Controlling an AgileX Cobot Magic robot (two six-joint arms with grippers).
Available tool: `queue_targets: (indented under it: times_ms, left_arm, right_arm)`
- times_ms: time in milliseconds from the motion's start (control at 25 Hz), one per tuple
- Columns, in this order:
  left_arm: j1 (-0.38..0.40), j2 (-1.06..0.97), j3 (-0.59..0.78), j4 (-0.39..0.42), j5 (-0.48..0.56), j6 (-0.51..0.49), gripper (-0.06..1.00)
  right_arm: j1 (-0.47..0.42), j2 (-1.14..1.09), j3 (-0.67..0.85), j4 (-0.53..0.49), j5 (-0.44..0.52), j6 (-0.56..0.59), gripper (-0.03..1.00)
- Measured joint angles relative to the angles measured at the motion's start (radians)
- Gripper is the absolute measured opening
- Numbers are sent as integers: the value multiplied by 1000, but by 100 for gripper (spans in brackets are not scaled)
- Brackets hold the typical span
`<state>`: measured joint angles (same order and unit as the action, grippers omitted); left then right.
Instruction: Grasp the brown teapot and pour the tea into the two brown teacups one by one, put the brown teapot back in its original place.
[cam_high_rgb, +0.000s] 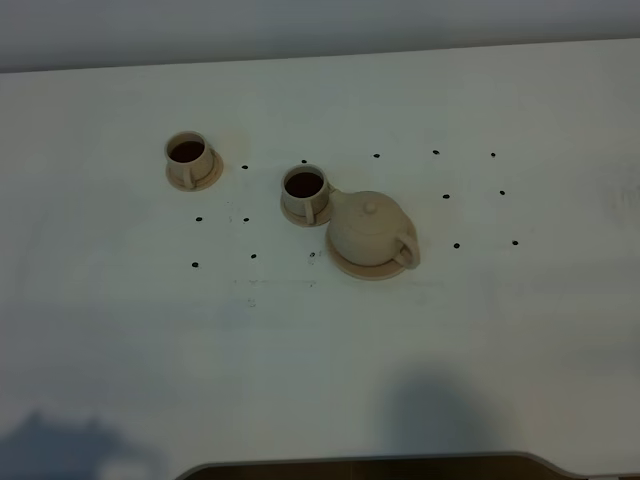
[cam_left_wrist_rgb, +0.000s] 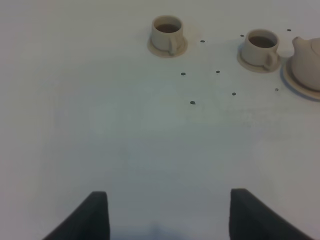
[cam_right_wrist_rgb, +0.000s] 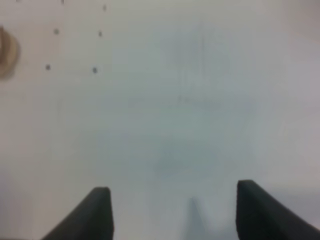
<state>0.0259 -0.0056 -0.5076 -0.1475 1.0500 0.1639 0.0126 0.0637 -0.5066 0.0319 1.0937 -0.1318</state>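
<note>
Jaws apart on your left gripper (cam_left_wrist_rgb: 165, 215) and right gripper (cam_right_wrist_rgb: 172, 212); teacups (cam_high_rgb: 303, 186) filled, teapot (cam_high_rgb: 371, 232) on its saucer (cam_high_rgb: 350, 266): task looks done.

The exterior high camera looks steeply down from the near side onto the white desk (cam_high_rgb: 480, 340), taking in the pale tan ceramic teapot (cam_high_rgb: 368, 232) and both small tan ceramic cups (cam_high_rgb: 187, 157) from well away. The left wrist camera sits low over the desk, looking past its dark left tool (cam_left_wrist_rgb: 169, 212) toward the same cups (cam_left_wrist_rgb: 166, 34) and teapot (cam_left_wrist_rgb: 307, 62). The right wrist camera looks past the right tool (cam_right_wrist_rgb: 174, 212) at mostly bare, blurred desk.
</note>
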Motion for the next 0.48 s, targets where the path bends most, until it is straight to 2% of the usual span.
queue_targets:
  times_ms: [480]
  left_arm:
    - [0,0,0,0,0,0,54]
  right_arm:
    - [0,-70,15,43,-10,-1,52]
